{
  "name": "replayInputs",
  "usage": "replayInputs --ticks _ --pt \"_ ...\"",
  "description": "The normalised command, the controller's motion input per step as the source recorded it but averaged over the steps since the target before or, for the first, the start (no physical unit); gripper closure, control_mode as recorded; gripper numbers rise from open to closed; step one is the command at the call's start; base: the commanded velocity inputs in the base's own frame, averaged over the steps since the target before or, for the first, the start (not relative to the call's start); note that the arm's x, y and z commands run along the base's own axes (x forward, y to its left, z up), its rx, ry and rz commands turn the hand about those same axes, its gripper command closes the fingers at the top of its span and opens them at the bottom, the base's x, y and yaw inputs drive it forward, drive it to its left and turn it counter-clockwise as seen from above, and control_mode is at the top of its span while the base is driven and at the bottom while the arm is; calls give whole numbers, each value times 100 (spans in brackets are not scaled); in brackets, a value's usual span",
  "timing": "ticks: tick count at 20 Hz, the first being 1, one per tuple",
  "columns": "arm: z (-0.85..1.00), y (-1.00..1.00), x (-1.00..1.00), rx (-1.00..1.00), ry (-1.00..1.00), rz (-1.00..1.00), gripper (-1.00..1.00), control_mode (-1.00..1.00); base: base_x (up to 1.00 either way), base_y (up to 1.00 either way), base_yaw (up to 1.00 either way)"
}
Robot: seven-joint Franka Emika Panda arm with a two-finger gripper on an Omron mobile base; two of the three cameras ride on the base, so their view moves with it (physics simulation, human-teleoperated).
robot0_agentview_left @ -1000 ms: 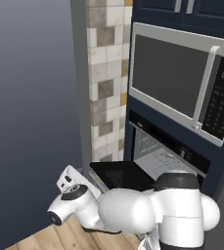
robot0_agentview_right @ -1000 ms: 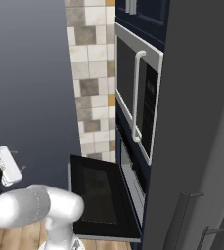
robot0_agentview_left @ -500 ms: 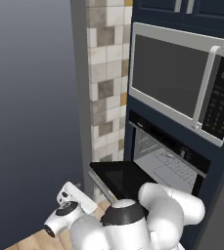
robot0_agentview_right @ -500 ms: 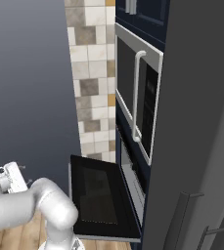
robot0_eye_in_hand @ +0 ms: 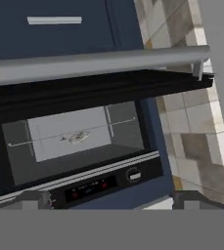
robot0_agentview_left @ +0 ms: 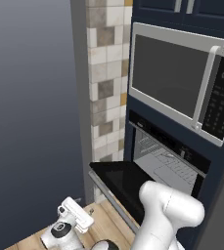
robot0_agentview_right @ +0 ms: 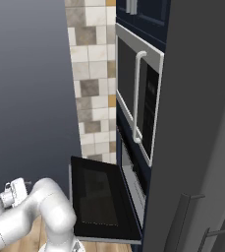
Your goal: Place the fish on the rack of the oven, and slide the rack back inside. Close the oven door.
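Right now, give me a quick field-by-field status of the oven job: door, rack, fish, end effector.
oven door: open, folded down flat, bar handle at its outer edge
rack: inside the oven cavity, not pulled out
fish: lying on the rack, seen through the open front in the hand view
end effector: low, beside the door's outer edge, not touching it; opening cannot be judged
microwave: above the oven, shut
remaining: close the door

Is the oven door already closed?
No, the oven door hangs open and flat in front of the cavity, with the rack visible inside.
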Motion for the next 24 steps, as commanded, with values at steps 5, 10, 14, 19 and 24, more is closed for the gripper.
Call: replayInputs --ticks 5,10,14,19,24 --pt "-24 -41 23 -2 10 -13 -100 -100 0 0 0" --pt "-52 -38 27 -2 9 -11 -100 -100 0 0 0" --pt "-71 -37 31 -3 4 -7 -100 -100 0 0 0" --pt "-65 -34 31 -4 1 -5 -100 -100 0 0 0" --pt "-87 -21 47 -9 0 -5 -100 -100 0 0 0"
